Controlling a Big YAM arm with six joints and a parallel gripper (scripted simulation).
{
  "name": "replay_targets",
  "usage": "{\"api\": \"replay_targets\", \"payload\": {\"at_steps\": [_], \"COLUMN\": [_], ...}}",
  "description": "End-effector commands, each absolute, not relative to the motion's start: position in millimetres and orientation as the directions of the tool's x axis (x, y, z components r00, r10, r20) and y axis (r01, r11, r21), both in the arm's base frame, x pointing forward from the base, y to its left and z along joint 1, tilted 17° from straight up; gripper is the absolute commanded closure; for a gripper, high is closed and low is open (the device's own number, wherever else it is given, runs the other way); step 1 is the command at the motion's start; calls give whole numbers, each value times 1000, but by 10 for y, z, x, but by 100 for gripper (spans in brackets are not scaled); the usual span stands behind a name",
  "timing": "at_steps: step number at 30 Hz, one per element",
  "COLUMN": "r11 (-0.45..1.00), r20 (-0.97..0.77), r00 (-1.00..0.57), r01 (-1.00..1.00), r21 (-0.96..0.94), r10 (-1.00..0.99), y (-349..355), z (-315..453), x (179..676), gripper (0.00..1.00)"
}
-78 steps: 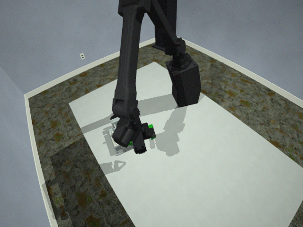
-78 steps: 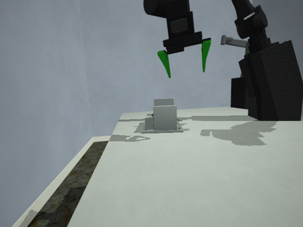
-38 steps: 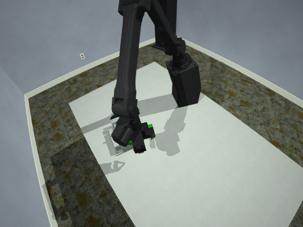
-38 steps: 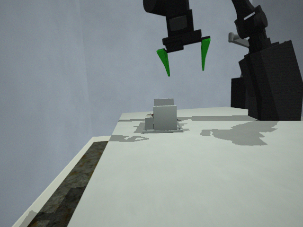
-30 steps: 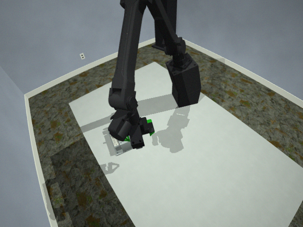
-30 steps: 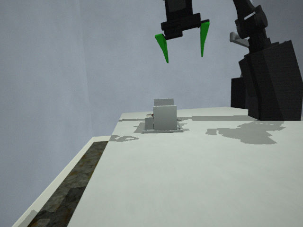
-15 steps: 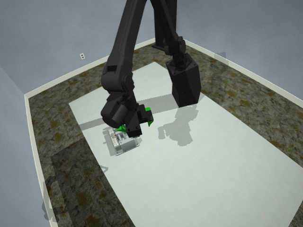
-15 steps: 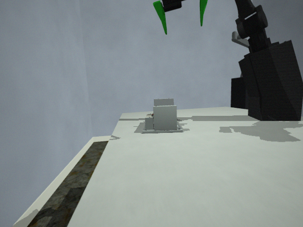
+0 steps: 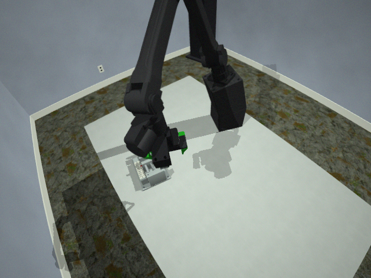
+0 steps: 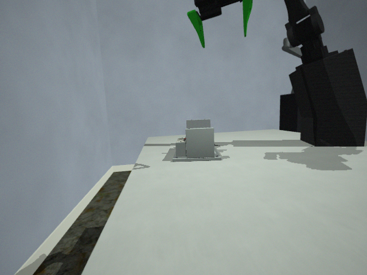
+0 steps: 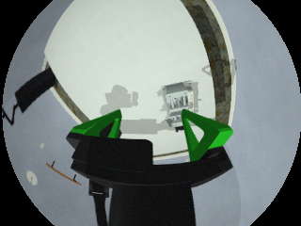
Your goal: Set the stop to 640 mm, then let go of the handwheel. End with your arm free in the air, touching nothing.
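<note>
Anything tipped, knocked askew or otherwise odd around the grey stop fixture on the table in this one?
Nothing stands out. The grey fixture sits flat and upright on its base plate on the white table. The gripper hangs well above it, fingers wide apart and holding nothing. The handwheel and scale are too small to read.

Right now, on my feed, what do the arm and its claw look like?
The arm is matte black with boxy, faceted links, rising from a chunky black base. The claw has a black body and two bright green fingers tapering to points; from the wrist view they look like hollow triangles. No markings visible.
</note>
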State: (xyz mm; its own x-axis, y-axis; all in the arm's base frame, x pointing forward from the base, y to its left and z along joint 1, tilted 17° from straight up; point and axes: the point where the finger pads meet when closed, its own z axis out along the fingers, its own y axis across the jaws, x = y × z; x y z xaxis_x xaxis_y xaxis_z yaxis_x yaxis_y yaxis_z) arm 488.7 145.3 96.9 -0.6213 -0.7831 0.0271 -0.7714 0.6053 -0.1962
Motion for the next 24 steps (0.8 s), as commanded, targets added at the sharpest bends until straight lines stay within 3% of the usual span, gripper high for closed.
{"api": "replay_targets", "payload": {"at_steps": [1,5,7,12,17,22,24], "r11": [736,882,882,988,976,854,854], "r20": [-49,-97,-97,-173,-202,-217,-217], "r00": [-746,-886,-886,-980,-960,-832,-832], "r01": [-642,-431,-431,-78,209,520,520], "r21": [-213,-189,-189,-134,-66,15,15], "r10": [-664,-453,-453,-101,192,510,510], "y": [1201,811,811,133,-634,-1301,-1301], "z": [1076,948,948,899,753,621,621], "x": [4999,5031,5031,5022,4880,4634,4634], "gripper": [0,0,0,0,0,0,0]}}
